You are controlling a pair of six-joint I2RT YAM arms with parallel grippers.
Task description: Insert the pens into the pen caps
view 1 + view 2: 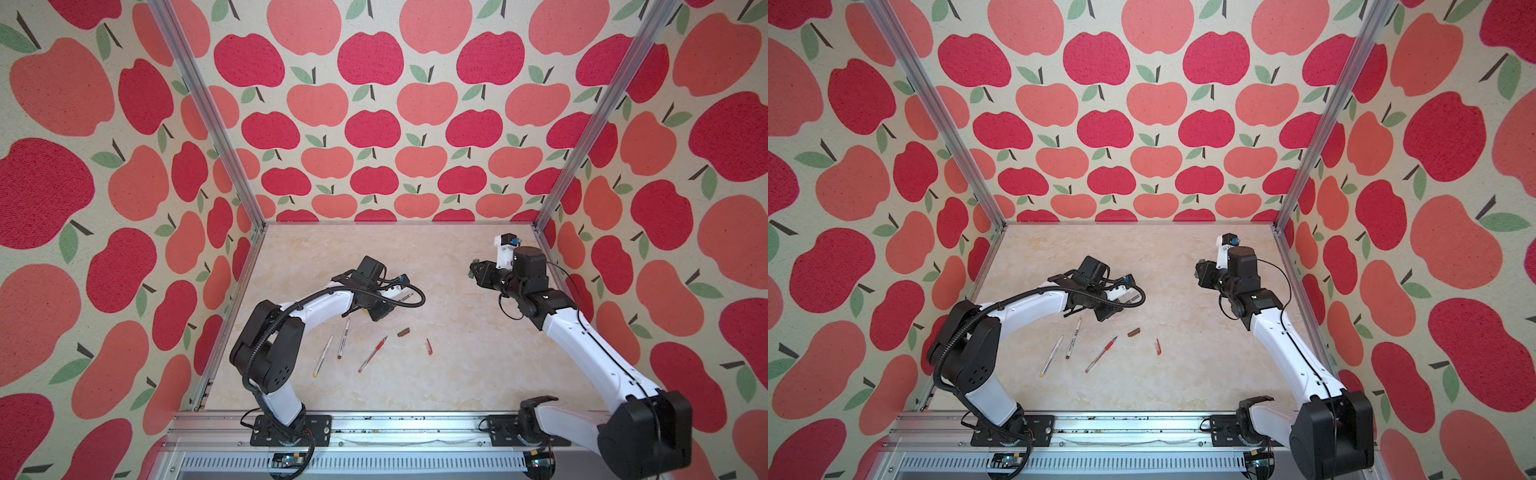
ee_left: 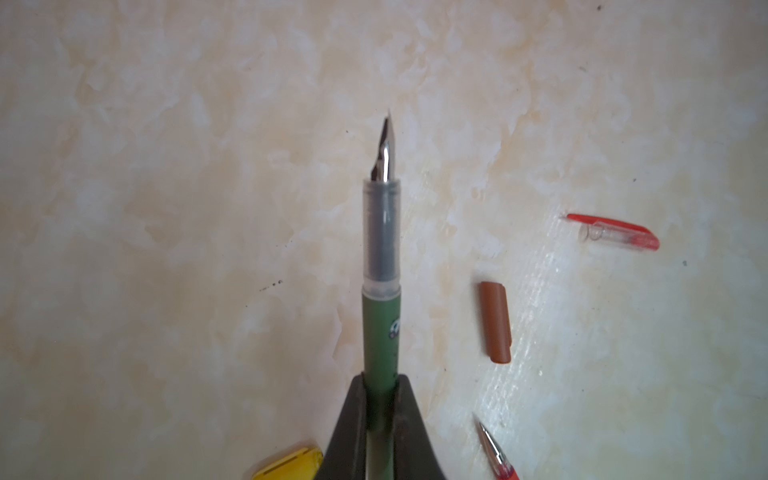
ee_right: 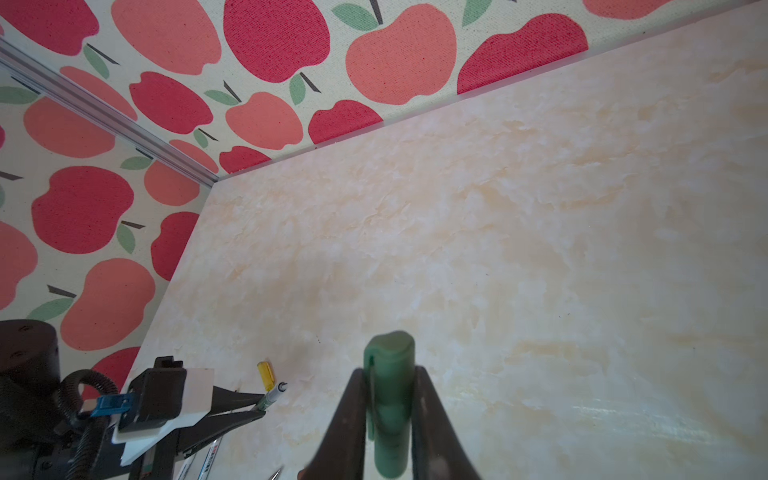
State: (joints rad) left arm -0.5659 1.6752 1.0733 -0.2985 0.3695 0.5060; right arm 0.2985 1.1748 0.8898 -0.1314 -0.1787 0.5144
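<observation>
My left gripper [image 2: 381, 388] is shut on the dark green pen [image 2: 380, 324], whose uncapped silver nib points away from the fingers. In a top view that gripper [image 1: 397, 300] hovers left of centre above the table. My right gripper [image 3: 390, 399], raised at the back right [image 1: 473, 270], is shut on the dark green cap [image 3: 390, 365]. On the table lie a white pen with a yellow end [image 1: 323, 356], a white pen with a brown end [image 1: 343, 338], the red pen [image 1: 372, 354], the brown cap [image 1: 403, 332] and the red cap [image 1: 429, 347]. The yellow cap [image 2: 291, 464] lies beside the left fingers.
Apple-patterned walls [image 1: 374, 137] close in the marbled table [image 1: 457, 374] on three sides, with aluminium posts [image 1: 208, 108] at the back corners. A metal rail [image 1: 395, 428] carrying both arm bases runs along the front edge.
</observation>
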